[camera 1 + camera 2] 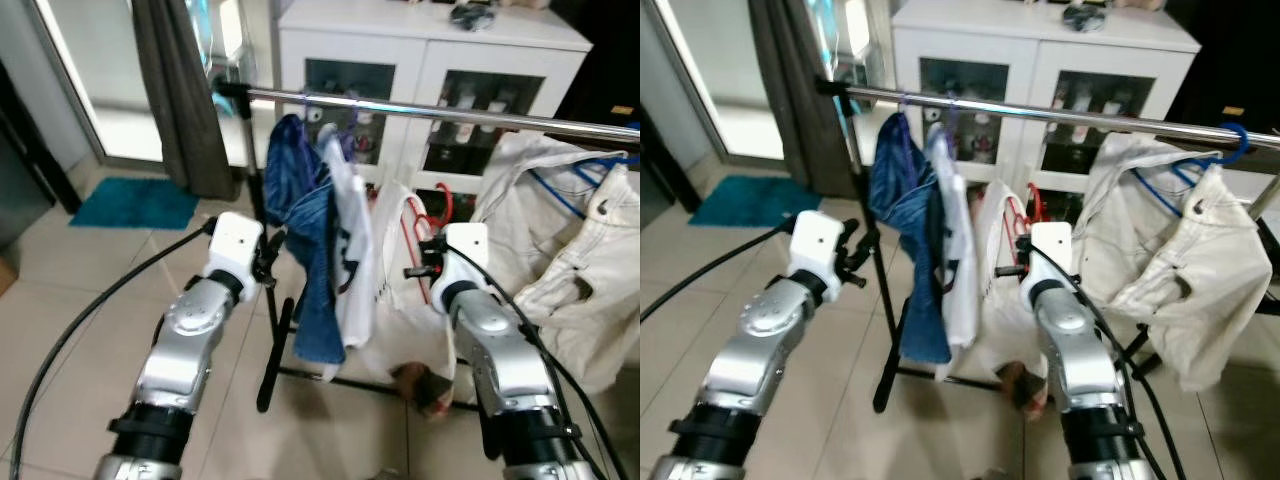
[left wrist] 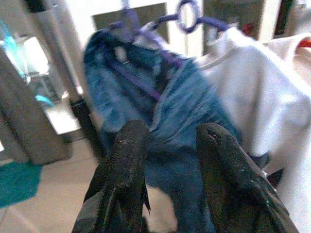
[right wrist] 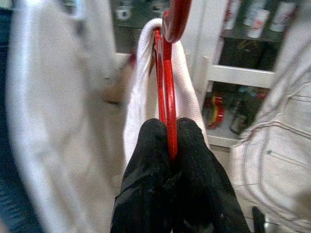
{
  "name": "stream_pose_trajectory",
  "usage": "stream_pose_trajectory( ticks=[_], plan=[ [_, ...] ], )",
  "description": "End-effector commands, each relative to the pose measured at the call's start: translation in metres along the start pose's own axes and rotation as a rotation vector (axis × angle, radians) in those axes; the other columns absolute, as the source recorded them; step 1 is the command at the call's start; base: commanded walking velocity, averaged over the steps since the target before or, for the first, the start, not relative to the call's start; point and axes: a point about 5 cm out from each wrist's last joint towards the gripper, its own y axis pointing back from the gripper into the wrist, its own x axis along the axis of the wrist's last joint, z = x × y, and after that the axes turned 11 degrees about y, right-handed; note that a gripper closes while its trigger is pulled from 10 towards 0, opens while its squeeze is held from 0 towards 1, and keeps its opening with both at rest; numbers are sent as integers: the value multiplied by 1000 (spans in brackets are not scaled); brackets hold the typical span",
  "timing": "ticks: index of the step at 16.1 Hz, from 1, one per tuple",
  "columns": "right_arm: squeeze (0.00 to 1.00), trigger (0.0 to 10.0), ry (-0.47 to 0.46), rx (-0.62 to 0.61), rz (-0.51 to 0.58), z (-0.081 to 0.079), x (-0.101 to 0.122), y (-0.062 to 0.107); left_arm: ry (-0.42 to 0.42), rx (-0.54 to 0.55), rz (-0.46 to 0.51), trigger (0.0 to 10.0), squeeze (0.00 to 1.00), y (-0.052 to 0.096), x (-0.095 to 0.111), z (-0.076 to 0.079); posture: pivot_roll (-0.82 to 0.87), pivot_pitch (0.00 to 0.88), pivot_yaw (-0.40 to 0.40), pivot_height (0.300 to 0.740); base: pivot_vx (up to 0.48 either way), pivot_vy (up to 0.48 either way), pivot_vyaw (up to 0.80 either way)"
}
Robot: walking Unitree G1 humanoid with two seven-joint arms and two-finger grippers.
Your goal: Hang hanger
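Right wrist view shows the right gripper (image 3: 167, 133) with fingers clamped on the red hanger (image 3: 167, 87) carrying a white garment (image 3: 141, 73), held below the rail (image 1: 450, 112). To hang it well, lift toward 12 o'clock, hook over the rail's free stretch. Left gripper (image 2: 167, 145) hovers, fingers apart, facing the blue garment (image 2: 146, 97).

A home: clothes rail (image 1: 450, 112) hung with garments, white glass-door cabinet (image 1: 420, 60), curtain (image 1: 180, 90), tiled floor (image 1: 90, 300).
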Motion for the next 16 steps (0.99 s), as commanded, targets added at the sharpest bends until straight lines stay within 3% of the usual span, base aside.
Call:
stream_pose_trajectory(
  ticks=[1,11,13,16],
  plan=[
    [0,10000,-9,-18,51,2,11,-1,-19,-3,5,10000,0,1,4,-3,50,0,-9,740,364,0,0],
    [0,10000,3,-55,111,9,27,-1,-37,-64,10,10000,0,0,6,3,52,0,-4,740,362,0,0],
    [0,10000,6,-62,117,12,31,-3,-60,-101,19,10000,0,0,9,6,53,0,-3,740,351,0,0],
    [0,10000,27,-89,131,20,45,-13,-50,-248,64,10000,0,2,23,20,51,0,0,740,0,0,0]
  ],
)
